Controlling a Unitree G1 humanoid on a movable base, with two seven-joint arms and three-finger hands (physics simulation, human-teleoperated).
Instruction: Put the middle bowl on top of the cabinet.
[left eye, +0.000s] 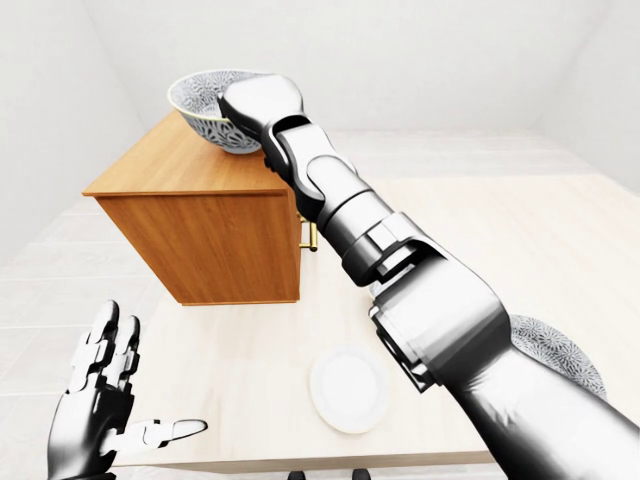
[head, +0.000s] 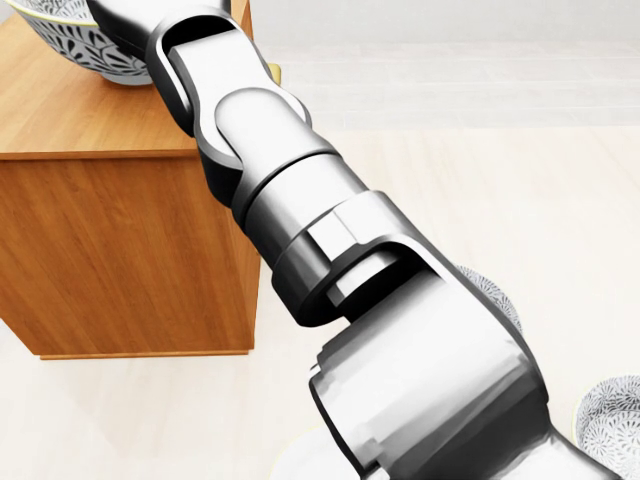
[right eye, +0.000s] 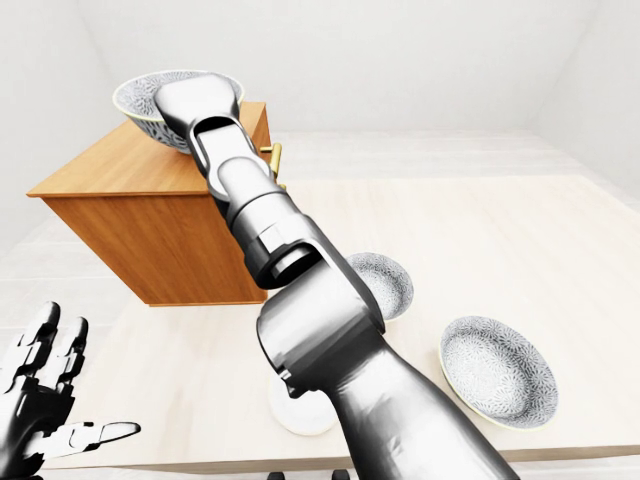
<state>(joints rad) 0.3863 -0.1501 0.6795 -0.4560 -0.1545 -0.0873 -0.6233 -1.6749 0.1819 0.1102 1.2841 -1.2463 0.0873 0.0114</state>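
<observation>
The middle bowl (left eye: 213, 108), white with a dark blue pattern outside and in, is sitting at the top of the wooden cabinet (left eye: 212, 238), toward its far right corner in the left-eye view. Its foot is looking as if it is touching the cabinet top, though I cannot tell that for certain. The right robot hand (left eye: 262, 103) is lying over the bowl's right rim with its back turned toward the cameras. Its fingers are hiding behind its own body, so I cannot tell whether they are clamping the rim or standing apart. The right arm (head: 300, 210) is stretching up to it from the lower right and is filling most of the head view.

The cabinet is standing on the left part of the pale surface (left eye: 500, 230), with a small brass handle (left eye: 311, 236) sticking out of its right face. A white plate (left eye: 348, 388) is lying on the surface below the cabinet in the left-eye view. In the right-eye view a second bowl (right eye: 385, 282) is sitting just right of the arm, and a third bowl (right eye: 498, 370) is resting well apart from it, lower right. The left robot hand (left eye: 100, 395) is hanging at the lower left, holding nothing, fingers spread and thumb pointing right.
</observation>
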